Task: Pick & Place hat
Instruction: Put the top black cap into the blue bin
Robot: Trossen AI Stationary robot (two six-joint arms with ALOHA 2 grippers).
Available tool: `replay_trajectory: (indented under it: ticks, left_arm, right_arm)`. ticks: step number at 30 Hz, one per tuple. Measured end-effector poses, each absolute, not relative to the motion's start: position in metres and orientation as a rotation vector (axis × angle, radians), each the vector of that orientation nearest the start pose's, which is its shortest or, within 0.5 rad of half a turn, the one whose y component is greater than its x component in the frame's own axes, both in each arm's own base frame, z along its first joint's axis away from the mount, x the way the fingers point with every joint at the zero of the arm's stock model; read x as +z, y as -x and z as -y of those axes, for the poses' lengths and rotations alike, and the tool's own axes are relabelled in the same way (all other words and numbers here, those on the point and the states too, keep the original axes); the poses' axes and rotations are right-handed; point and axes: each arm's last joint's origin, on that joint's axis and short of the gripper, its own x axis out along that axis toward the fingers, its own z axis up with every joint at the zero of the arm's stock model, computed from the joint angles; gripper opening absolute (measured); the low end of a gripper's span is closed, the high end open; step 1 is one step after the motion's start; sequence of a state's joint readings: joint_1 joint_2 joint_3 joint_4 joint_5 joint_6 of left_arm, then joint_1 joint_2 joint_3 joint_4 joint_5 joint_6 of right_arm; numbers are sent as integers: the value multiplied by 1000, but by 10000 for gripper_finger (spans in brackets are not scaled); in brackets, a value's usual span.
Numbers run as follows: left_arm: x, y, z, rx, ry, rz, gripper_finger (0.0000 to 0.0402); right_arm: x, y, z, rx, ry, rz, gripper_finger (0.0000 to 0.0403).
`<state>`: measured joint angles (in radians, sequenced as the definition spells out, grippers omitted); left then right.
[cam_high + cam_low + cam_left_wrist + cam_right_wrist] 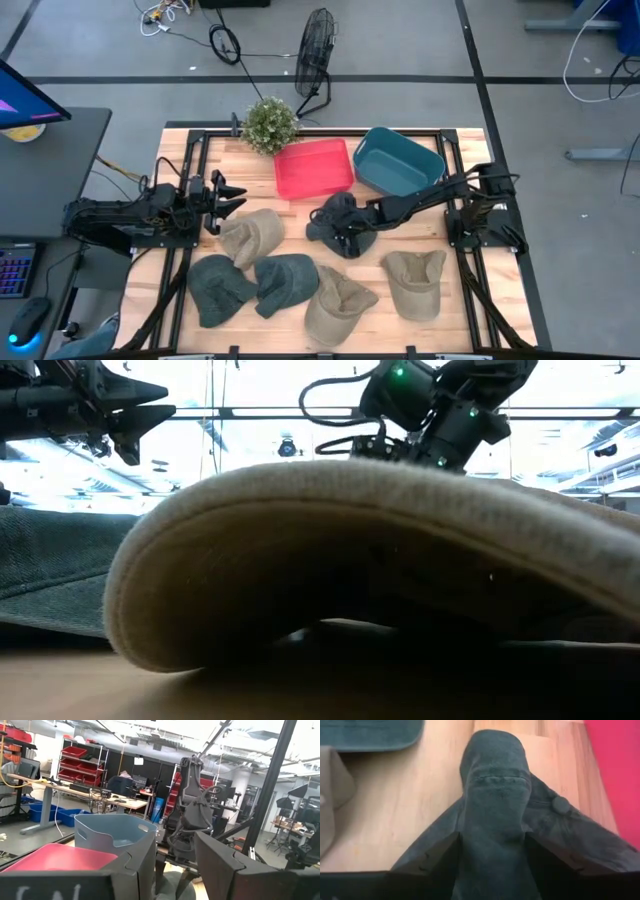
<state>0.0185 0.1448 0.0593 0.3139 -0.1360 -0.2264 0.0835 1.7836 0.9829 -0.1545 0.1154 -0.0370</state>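
Observation:
A dark grey cap point(335, 225) lies in the middle of the table, in front of a red bin point(313, 168) and a blue bin point(398, 160). My right gripper point(347, 228) reaches in from the right and is part open over this cap point(495, 785). My left gripper point(228, 195) hovers open near the left edge, above and beside a beige cap point(250, 237). Its fingers point(140, 865) touch nothing. In the low view a beige cap's brim point(350, 560) fills the picture and hides the dark cap. My right gripper has a bunched fold of the dark cap's crown point(495, 835) between its two parted fingers point(437, 857), not yet pinched. The fingers slant down from the table's right side. The cap's top button point(561, 805) shows beside the fold. Whether the cap is lifted off the wood, I cannot tell.
Two green caps point(218, 288) point(287, 282) and two more beige caps point(338, 300) point(415, 280) lie along the near half of the table. A potted plant point(270, 123) stands at the far edge. Bare wood shows between the dark cap and the beige cap on the right.

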Motion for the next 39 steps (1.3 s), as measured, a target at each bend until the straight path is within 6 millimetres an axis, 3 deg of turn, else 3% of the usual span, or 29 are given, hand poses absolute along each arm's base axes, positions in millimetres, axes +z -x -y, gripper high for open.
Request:
replay_trajectory:
  ticks: [8, 18, 24, 27, 32, 36, 39]
  left_arm:
    - [199, -103, -6, 130, 248, 209, 142]
    - [198, -103, -6, 131, 253, 203, 142]
    - [198, -103, -6, 131, 254, 203, 142]
    - [198, -103, -6, 131, 254, 203, 142]
    - [198, -103, -6, 131, 253, 203, 142]
    - [198, -103, -6, 131, 254, 202, 142]
    - [198, -103, -6, 131, 253, 198, 142]
  right_arm:
    - [149, -344, -23, -31, 101, -952, 184]
    - [148, -343, -22, -62, 46, -963, 17]
    - [155, -345, -23, -82, 0, -955, 10]
    - [180, -347, -27, -71, 8, -928, 5]
    - [245, -344, -35, -26, 95, -882, 4]
    - [297, -325, -37, -106, 312, -889, 2]
    - [318, -302, -31, -195, 464, -981, 2]
